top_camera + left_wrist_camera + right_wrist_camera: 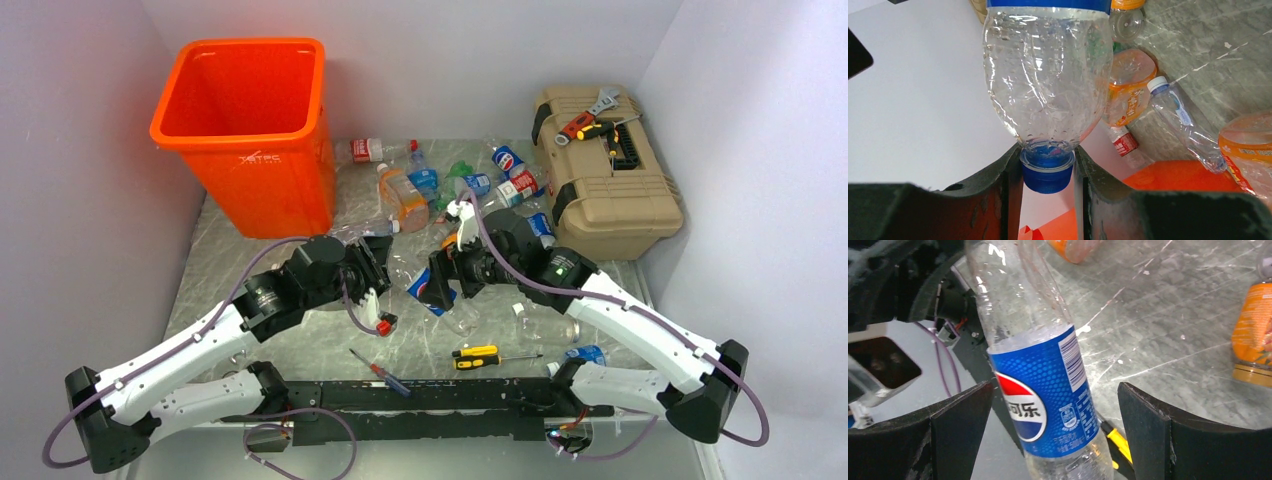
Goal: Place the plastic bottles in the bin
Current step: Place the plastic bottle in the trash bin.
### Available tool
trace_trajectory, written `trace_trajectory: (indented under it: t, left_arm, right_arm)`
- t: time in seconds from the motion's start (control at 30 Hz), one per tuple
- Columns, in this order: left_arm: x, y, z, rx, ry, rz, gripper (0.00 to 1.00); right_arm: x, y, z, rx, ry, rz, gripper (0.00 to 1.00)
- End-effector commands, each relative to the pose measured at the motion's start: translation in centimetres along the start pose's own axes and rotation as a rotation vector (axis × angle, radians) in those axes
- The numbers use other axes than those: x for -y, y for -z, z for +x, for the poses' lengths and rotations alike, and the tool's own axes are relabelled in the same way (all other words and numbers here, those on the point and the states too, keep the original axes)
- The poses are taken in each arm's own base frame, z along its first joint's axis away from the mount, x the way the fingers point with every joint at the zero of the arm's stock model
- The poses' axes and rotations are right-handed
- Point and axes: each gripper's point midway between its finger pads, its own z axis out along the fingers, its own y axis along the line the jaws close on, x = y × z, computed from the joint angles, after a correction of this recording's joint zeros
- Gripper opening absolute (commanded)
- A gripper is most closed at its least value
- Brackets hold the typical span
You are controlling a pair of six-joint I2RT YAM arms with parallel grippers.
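Note:
A clear Pepsi bottle with a blue label hangs between my two grippers at mid-table. My left gripper is shut on its neck just above the blue cap, and the bottle's body points away from the camera. My right gripper stands open around the blue label, with a gap on both sides. The orange bin stands at the back left, behind my left gripper. Several more plastic bottles lie in a heap to the right of the bin.
A tan toolbox with tools on its lid sits at the back right. Three screwdrivers lie near the front edge, two yellow handles under the held bottle. Loose bottles lie by the right arm. White walls enclose the table.

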Motion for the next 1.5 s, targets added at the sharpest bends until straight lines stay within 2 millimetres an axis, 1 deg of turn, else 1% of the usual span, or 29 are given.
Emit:
trace_trajectory:
  t: [0.0, 0.07, 0.17, 0.33, 0.4, 0.43, 0.5, 0.53, 0.57, 0.63, 0.67, 0.7, 0.73, 0.83, 0.87, 0.9, 0.93, 1.0, 1.1, 1.13, 1.17, 1.2, 1.3, 1.37, 1.47]
  left_arm:
    - [-2.9, 1.0, 0.0, 0.0, -0.024, -0.08, 0.0]
    - [-2.7, 1.1, 0.0, -0.002, -0.023, -0.077, 0.0]
    - [-2.9, 1.2, -0.1, 0.003, -0.021, -0.084, 0.0]
    - [-3.3, 1.3, -0.1, 0.006, -0.007, -0.099, 0.0]
    - [-3.4, 1.4, -0.1, 0.009, -0.002, -0.107, 0.0]
    - [-3.5, 1.5, -0.2, 0.01, 0.0, -0.113, 0.0]
    - [-3.7, 1.7, -0.2, 0.012, 0.011, -0.127, 0.0]
    - [-3.9, 1.8, -0.2, 0.014, 0.022, -0.138, 0.07]
    - [-4.1, 2.0, -0.3, 0.018, 0.044, -0.157, 0.18]
    - [-4.7, 2.5, -0.4, 0.036, 0.133, -0.198, 0.45]
    - [-4.9, 2.7, -0.3, 0.038, 0.184, -0.219, 0.78]
    - [-5.1, 2.9, -0.3, 0.038, 0.229, -0.236, 0.96]
    - [-5.1, 3.0, -0.1, 0.033, 0.272, -0.248, 0.99]
    - [-5.4, 3.5, -0.3, 0.063, 0.455, -0.284, 0.99]
    - [-5.7, 3.8, -0.5, 0.085, 0.535, -0.301, 0.99]
    - [-6.0, 3.9, -0.8, 0.112, 0.637, -0.321, 1.0]
    - [-6.3, 4.1, -1.0, 0.137, 0.743, -0.339, 1.0]
    - [-7.0, 4.1, -1.6, 0.2, 0.973, -0.364, 1.0]
    - [-8.8, 3.9, -2.4, 0.292, 1.317, -0.392, 1.0]
    - [-9.7, 4.0, -2.5, 0.322, 1.429, -0.413, 1.0]
    - [-11.1, 4.2, -2.5, 0.377, 1.577, -0.455, 1.0]
    - [-12.2, 4.4, -2.5, 0.436, 1.684, -0.495, 1.0]
    - [-15.5, 5.1, -2.8, 0.617, 1.883, -0.564, 0.99]
    - [-17.1, 4.6, -2.8, 0.651, 1.975, -0.54, 0.99]
    - [-19.1, 3.6, -3.2, 0.691, 2.06, -0.465, 1.0]
  right_arm:
    - [1.5, -1.2, -0.7, 0.057, 0.079, 0.071, 0.99]
    - [1.6, -1.6, -0.2, 0.043, 0.089, 0.077, 0.97]
    - [2.1, -2.2, 0.3, 0.023, 0.093, 0.1, 0.91]
    - [1.8, -2.6, 1.0, -0.008, 0.097, 0.072, 0.82]
    - [2.0, -2.8, 1.5, -0.027, 0.097, 0.078, 0.76]
    - [2.1, -2.8, 1.6, -0.027, 0.096, 0.078, 0.71]
    - [2.1, -2.5, 1.5, -0.001, 0.097, 0.081, 0.62]
    - [2.1, -2.3, 1.3, 0.019, 0.099, 0.082, 0.59]
    - [2.1, -2.0, 0.8, 0.05, 0.105, 0.086, 0.58]
    - [1.9, -0.6, -0.4, 0.143, 0.116, 0.091, 0.55]
    - [1.9, 0.0, -1.0, 0.192, 0.119, 0.1, 0.55]
    - [2.0, 0.8, -1.6, 0.245, 0.12, 0.112, 0.54]
    - [2.2, 1.7, -2.2, 0.302, 0.118, 0.129, 0.52]
    - [3.2, 4.6, -3.9, 0.487, 0.098, 0.192, 0.5]
    - [3.4, 5.3, -4.1, 0.54, 0.09, 0.195, 0.5]
    - [3.4, 6.1, -4.3, 0.6, 0.086, 0.191, 0.5]
    - [3.6, 6.4, -4.0, 0.637, 0.081, 0.185, 0.5]
    - [3.4, 7.3, -4.4, 0.713, 0.077, 0.163, 0.5]
    - [3.6, 7.5, -4.4, 0.75, 0.066, 0.156, 0.49]
    - [3.5, 7.6, -4.6, 0.774, 0.062, 0.146, 0.49]
    - [3.3, 7.7, -4.7, 0.797, 0.059, 0.134, 0.48]
    - [3.2, 7.7, -4.8, 0.811, 0.055, 0.123, 0.48]
    - [2.8, 7.5, -4.7, 0.831, 0.042, 0.08, 0.48]
    - [2.4, 7.1, -4.6, 0.828, 0.033, 0.053, 0.48]
    - [2.2, 6.9, -4.5, 0.837, 0.018, 0.025, 0.47]
